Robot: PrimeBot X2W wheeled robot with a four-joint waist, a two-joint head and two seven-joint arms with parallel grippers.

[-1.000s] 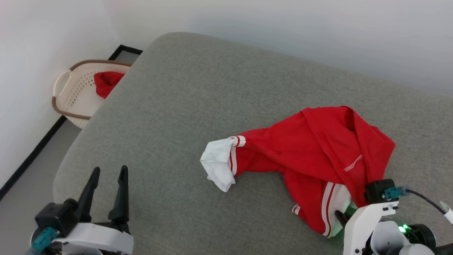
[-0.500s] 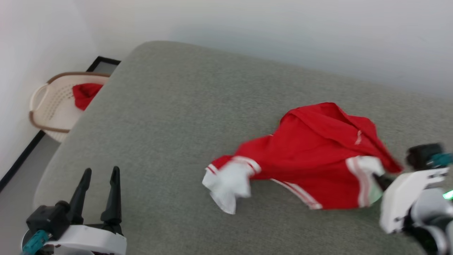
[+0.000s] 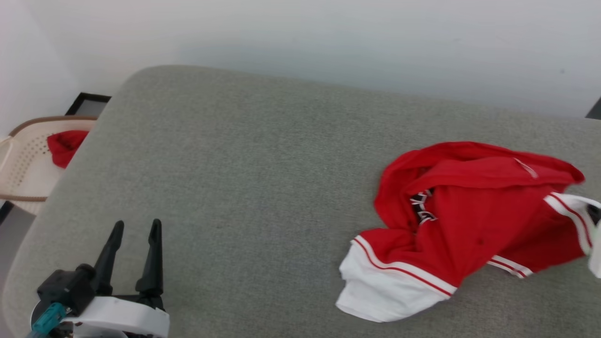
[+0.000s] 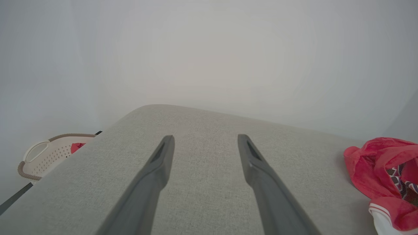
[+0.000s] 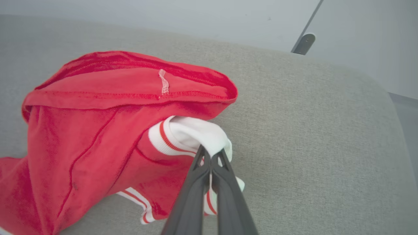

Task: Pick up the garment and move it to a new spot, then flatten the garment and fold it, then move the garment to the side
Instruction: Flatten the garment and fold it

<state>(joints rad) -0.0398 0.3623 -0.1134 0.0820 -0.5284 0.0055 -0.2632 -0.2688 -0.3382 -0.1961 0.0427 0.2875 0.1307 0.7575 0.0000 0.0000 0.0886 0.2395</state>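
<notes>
The garment point(image 3: 469, 216), a red T-shirt with white striped sleeves, lies crumpled on the right part of the grey cushion point(image 3: 244, 159). One white sleeve spreads toward the front. In the right wrist view my right gripper point(image 5: 211, 156) is shut on the other white sleeve of the garment point(image 5: 107, 130), which is lifted at that end. My left gripper point(image 3: 135, 227) stands open near the front left of the cushion, far from the shirt, nothing between its fingers. The left wrist view has the garment point(image 4: 382, 169) at its right edge, beyond the left gripper point(image 4: 205, 139).
A cream perforated basket point(image 3: 21, 162) with a small red cloth bundle point(image 3: 63, 146) sits on the floor past the cushion's left edge. A white wall runs behind the cushion. The cushion's rounded right end point(image 5: 375, 98) drops to the floor.
The head camera has swung right. My right gripper has dragged the garment rightward by its sleeve, and the shirt has turned over. The left gripper stays open in place.
</notes>
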